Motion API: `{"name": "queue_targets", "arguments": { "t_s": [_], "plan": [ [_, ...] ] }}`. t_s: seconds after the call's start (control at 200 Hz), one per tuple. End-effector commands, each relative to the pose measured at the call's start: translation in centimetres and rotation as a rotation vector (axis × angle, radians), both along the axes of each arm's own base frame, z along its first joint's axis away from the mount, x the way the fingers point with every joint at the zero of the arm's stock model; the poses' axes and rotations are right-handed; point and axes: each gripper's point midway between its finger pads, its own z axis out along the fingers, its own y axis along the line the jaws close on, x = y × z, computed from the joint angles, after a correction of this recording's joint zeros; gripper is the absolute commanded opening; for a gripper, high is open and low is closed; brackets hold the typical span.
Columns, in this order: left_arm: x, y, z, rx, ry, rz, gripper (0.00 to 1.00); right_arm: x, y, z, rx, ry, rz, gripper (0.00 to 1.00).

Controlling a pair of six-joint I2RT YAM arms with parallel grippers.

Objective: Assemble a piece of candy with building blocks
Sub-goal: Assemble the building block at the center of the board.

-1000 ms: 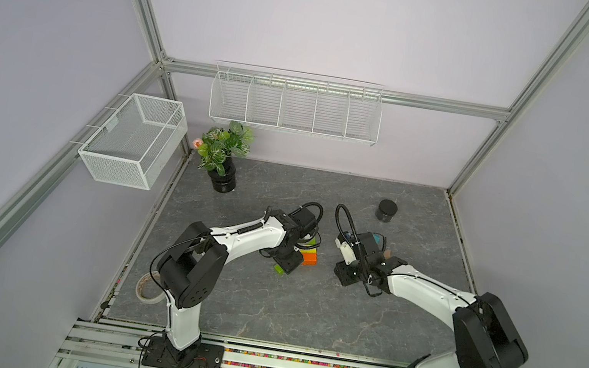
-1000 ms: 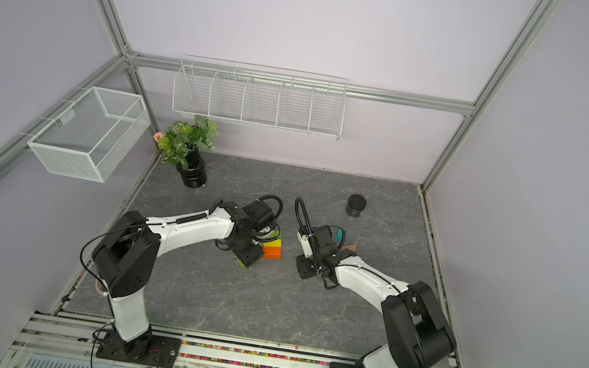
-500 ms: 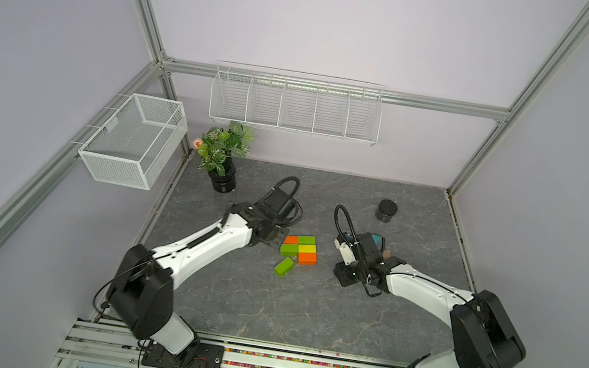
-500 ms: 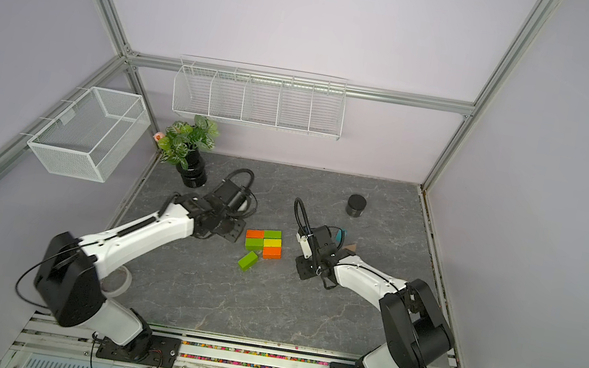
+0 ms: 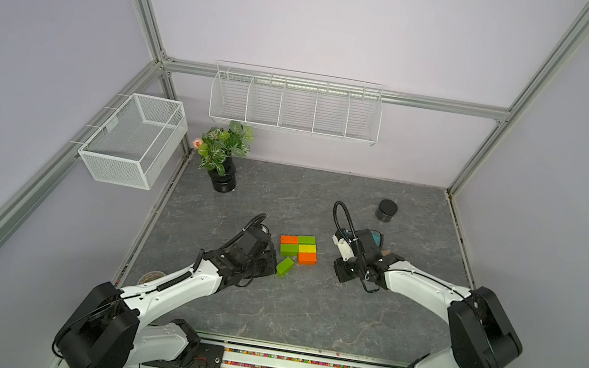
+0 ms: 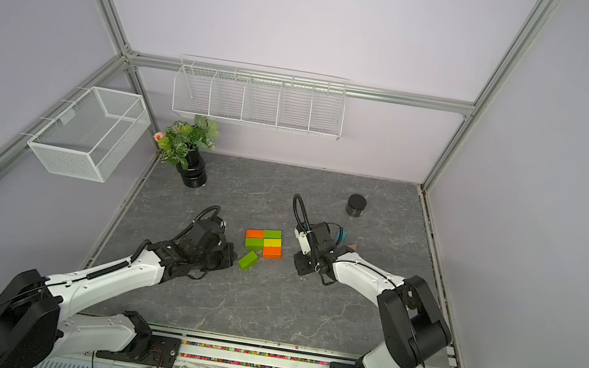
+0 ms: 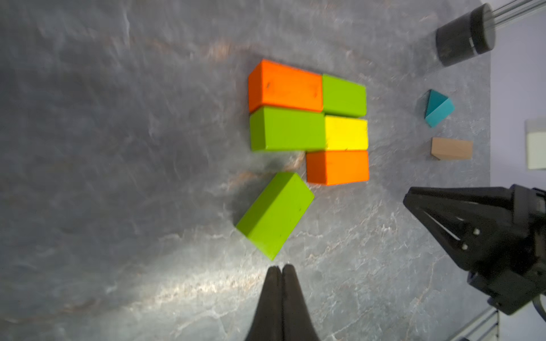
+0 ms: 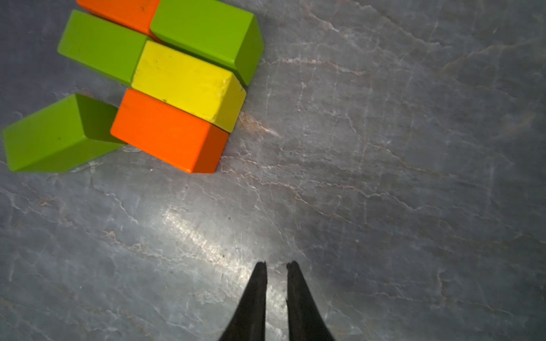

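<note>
White wire mesh basket (image 5: 134, 140) hung on the wall at upper left in both top views. Potted green plant in a black pot (image 5: 223, 159) stood right of it, at the back left corner of the grey stone-look table (image 5: 263, 309).

Left gripper (image 7: 280, 267) sat left of frame centre, fingertips pressed together, nothing between them. Tips were just beside the loose green rectangular wooden brick (image 7: 274, 215); contact not clear. That brick lay flat and angled, one corner near or touching the cluster, could not tell which.

Cluster was mid-frame, five bricks packed touching:
- back row: orange wooden brick (image 5: 289, 239), green wooden brick (image 5: 307, 240)
- middle row: second green brick (image 5: 288, 249), yellow brick (image 5: 306, 248)
- front right: second orange brick (image 5: 307, 258)

Right gripper (image 8: 276, 263) was right of the cluster and apart from it, jaws at a narrow slit, gripping nothing.

Teal triangular wooden prism (image 7: 437, 109) and tan triangular wooden prism (image 7: 452, 148) lay right of centre, apart from the cluster and each other. In the top views the right arm mostly hid them.

Black round jar (image 5: 387, 210) stood upper right on the table, well apart.
</note>
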Motion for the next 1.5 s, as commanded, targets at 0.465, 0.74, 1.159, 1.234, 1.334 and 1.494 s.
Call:
{"name": "queue_targets", "arguments": {
  "t_s": [0.465, 0.74, 1.159, 1.234, 1.334, 1.494],
  "plan": [
    [-1.3, 0.1, -2.2, -0.074, 0.104, 0.123, 0.00, 0.7, 0.6, -0.2, 0.005, 0.010, 0.016, 0.19],
    [-1.4, 0.9, -4.5, -0.012, 0.154, 0.163, 0.00, 0.7, 0.9, -0.8, 0.005, 0.032, 0.022, 0.19],
    [0.0, -1.0, -6.0, -0.020, 0.173, 0.135, 0.00, 0.6, 0.8, -0.9, 0.001, 0.035, 0.023, 0.20],
    [0.1, -1.1, -6.3, -0.020, 0.175, 0.135, 0.00, 0.6, 0.8, -1.0, 0.000, 0.037, 0.023, 0.20],
    [0.3, -1.2, -6.4, -0.014, 0.178, 0.136, 0.00, 0.6, 0.9, -1.0, 0.000, 0.040, 0.025, 0.20],
    [0.5, -0.7, -6.5, -0.002, 0.175, 0.148, 0.00, 0.5, 0.9, -1.1, 0.001, 0.045, 0.025, 0.20]
  ]
}}
